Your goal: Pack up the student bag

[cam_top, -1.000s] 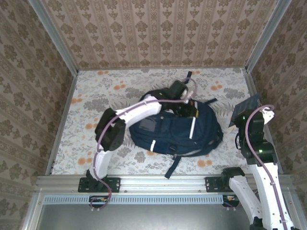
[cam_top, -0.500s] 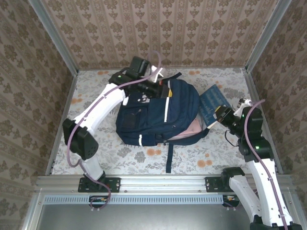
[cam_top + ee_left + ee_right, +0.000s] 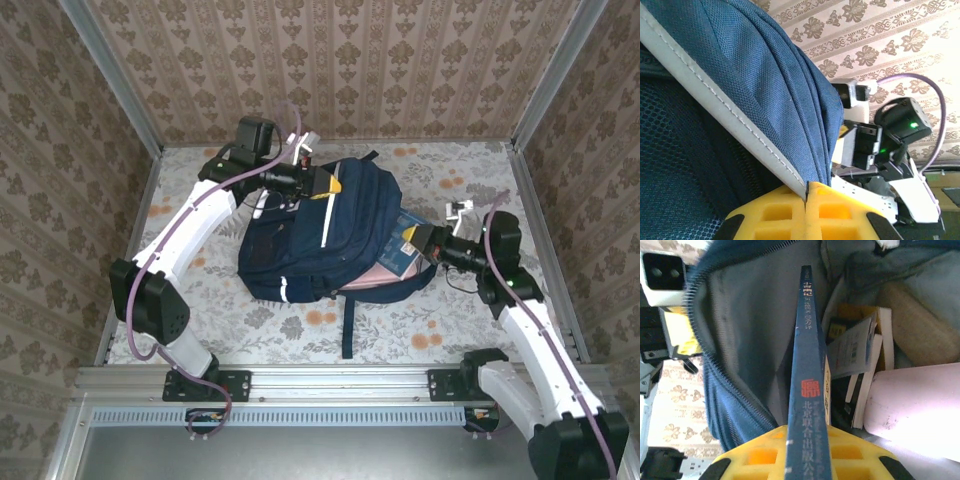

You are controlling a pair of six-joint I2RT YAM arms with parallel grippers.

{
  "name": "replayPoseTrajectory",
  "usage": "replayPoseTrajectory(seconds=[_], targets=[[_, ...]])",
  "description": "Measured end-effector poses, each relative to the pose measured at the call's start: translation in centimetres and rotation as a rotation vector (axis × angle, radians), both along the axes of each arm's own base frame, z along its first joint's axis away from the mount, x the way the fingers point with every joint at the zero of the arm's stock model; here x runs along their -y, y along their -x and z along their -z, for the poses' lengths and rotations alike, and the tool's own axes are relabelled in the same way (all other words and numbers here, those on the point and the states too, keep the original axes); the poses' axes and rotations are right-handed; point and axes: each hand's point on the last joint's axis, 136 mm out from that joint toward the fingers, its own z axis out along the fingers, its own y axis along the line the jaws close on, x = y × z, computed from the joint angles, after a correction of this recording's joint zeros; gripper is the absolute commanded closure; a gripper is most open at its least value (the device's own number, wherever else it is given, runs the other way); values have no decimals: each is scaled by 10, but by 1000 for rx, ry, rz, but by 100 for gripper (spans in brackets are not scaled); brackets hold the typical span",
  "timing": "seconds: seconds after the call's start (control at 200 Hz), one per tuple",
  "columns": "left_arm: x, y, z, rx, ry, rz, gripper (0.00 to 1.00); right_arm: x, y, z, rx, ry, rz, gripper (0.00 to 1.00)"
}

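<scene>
Right wrist: my right gripper (image 3: 805, 442) clenches the navy book (image 3: 807, 355), spine aimed into the student bag (image 3: 740, 330); my left gripper (image 3: 806, 202) pinches its reflective strip.

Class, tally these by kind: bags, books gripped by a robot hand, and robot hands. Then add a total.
Bags: 1, the student bag
Books gripped: 1, the navy book, in the right hand
Robot hands: 2, counting the left hand, which pinches the bag's reflective strip
Total: 4
</scene>
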Motion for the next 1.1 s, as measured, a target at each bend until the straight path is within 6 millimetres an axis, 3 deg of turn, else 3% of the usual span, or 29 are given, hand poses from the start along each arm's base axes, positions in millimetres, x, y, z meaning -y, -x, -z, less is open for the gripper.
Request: replayPoseTrajectory(seconds=[0.225, 0.345, 0.375, 0.425, 0.465, 0.525, 0.605, 0.675, 0.755, 0.825, 0.95, 1.02, 1.1], targets=[[2, 2, -4, -9, 24, 14, 100, -48, -19, 58, -183, 24, -111, 100], [2, 3, -5, -8, 30, 20, 100, -74, -44, 85, -251, 67, -101, 100], [2, 3, -5, -8, 31, 21, 100, -81, -53, 86, -250, 74, -99, 91], [2, 4, -5, -10, 33, 22, 100, -97, -67, 89, -249, 87, -103, 62], [2, 4, -6, -9, 34, 22, 100, -110, -81, 92, -244, 95, -99, 46], [1, 4, -7, -9, 36, 18, 100, -126, -98, 98, -236, 113, -93, 34], [-3, 1, -9, -7, 39, 5, 100, -130, -104, 106, -232, 140, -64, 22], [-6, 0, -8, -9, 39, -3, 100, -118, -105, 104, -201, 181, -5, 17], [-11, -3, -5, -15, 37, -15, 100, -86, -100, 94, -158, 242, 82, 12], [-17, -8, -4, -14, 37, -35, 100, -53, -92, 73, -104, 275, 158, 3], [-21, -14, -3, 2, 29, -54, 100, 3, -79, 35, 1, 305, 301, 2], [-20, -13, 2, 16, 8, -55, 100, 31, -70, 31, 17, 335, 375, 4], [-12, -11, 8, 36, -24, -39, 100, 59, -60, 39, -6, 382, 454, 5]])
